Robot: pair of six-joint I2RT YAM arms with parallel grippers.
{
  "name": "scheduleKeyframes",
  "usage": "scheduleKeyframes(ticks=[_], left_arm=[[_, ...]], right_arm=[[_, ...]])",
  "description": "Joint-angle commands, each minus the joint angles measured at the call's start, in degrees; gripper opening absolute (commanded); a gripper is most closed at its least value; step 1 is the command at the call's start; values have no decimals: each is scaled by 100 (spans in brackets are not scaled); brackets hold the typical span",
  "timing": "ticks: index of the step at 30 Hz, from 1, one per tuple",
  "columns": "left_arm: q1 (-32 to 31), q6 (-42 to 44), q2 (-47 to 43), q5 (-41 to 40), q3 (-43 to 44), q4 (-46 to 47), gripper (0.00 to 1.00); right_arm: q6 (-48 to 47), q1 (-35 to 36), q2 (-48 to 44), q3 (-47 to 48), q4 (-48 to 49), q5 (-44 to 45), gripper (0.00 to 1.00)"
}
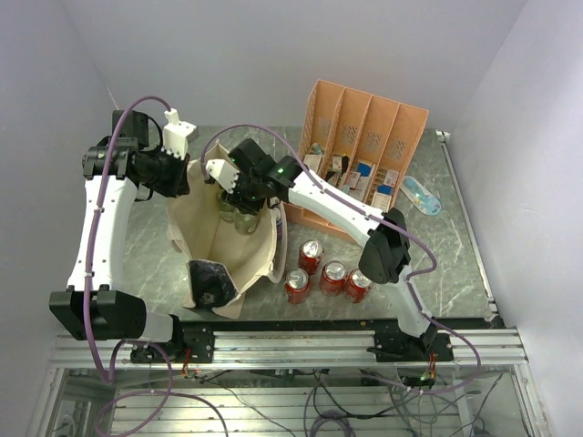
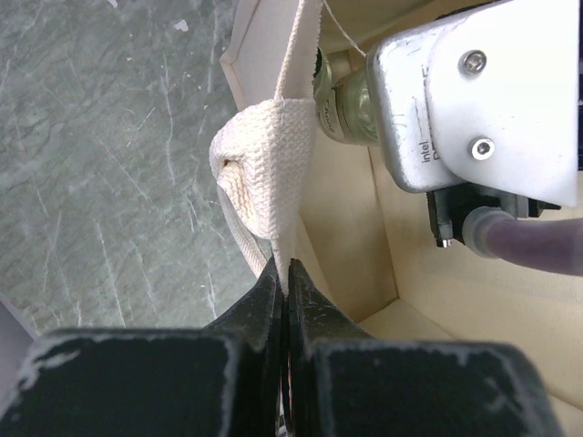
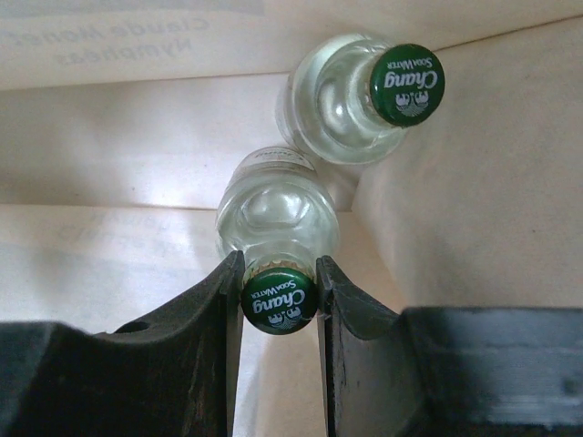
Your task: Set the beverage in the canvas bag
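One green-capped clear glass bottle [image 3: 278, 214] is inside the cream canvas bag [image 1: 193, 223], cap grasped by the right claw [image 3: 278, 278]; left claw [image 2: 284, 273] clamps the strap [image 2: 269, 164].

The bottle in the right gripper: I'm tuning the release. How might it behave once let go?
Likely heavy and fragile: the bottle looks like glass, and a second bottle sits close. Probably tippy: a narrow body over the canvas bag's soft fabric. Gripped only at the cap, it may swing.
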Motion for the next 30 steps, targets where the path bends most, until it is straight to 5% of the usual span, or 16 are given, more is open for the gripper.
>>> scheduleKeyframes(ticks=[1,19,30], left_arm=[[-27,-20,37,118,21,-327,7],[-39,130,132,159,132,-558,7],[-37,-20,213,-62,287,-321,7]], right_arm=[[-330,-138,-38,249,654,1121,0],[-414,-216,258,268,857,1792,0],[-436,-288,119,-162,610,1063,6]])
